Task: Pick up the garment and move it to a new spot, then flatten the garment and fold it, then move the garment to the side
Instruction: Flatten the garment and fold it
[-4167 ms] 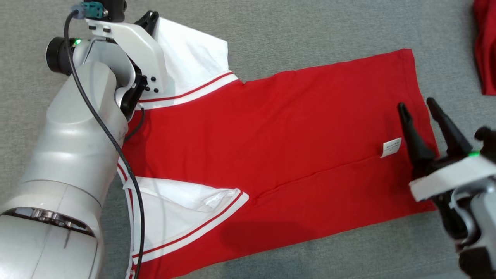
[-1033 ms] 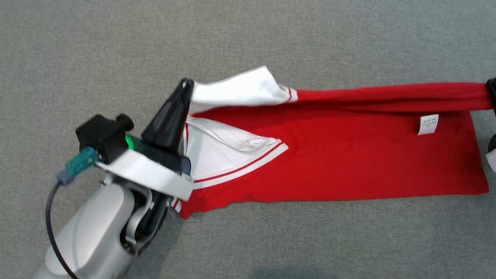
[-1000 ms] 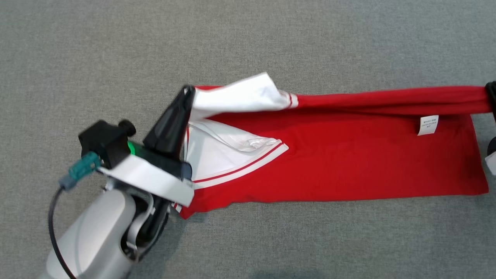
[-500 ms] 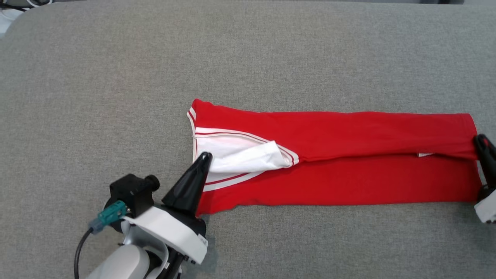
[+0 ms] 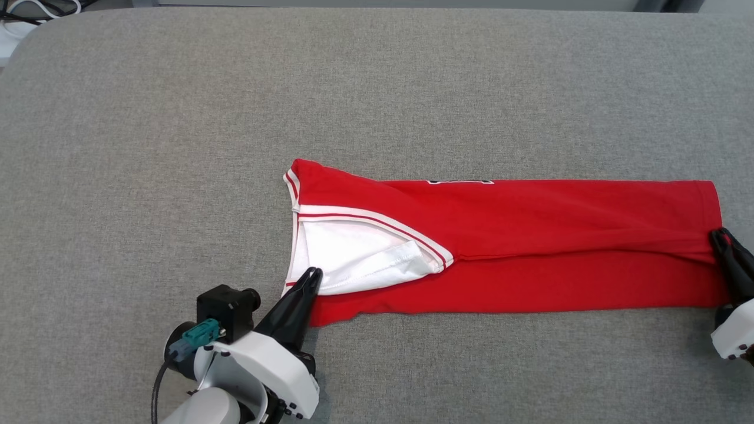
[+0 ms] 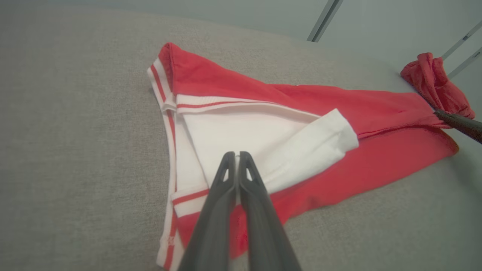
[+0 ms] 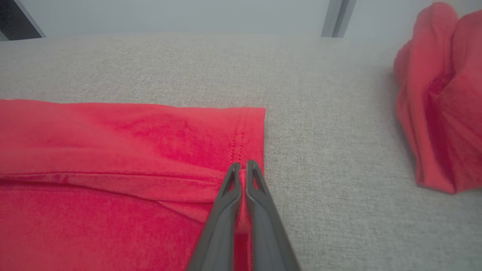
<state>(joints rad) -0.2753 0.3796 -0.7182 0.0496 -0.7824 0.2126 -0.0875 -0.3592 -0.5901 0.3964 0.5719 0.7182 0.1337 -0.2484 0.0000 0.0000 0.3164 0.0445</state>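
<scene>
Left end effector [image 5: 314, 274] and right end effector [image 5: 720, 235] stay clenched on the red-and-white knit garment [image 5: 559, 235], now lowered flat, a long band between them.

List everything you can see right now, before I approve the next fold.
garment: one, red with white sleeves and red-and-white trim, lying folded lengthwise across the middle of the table
bundled cloth: one, red, on the table beyond the garment's hem end, apart from it
table: one, grey fabric-covered, under both cloths
cables: count unclear, white and dark, past the table's far left corner
left end effector: one, dark fingers, shut on the garment's white sleeve
right end effector: one, dark fingers, shut on the garment's hem edge
</scene>
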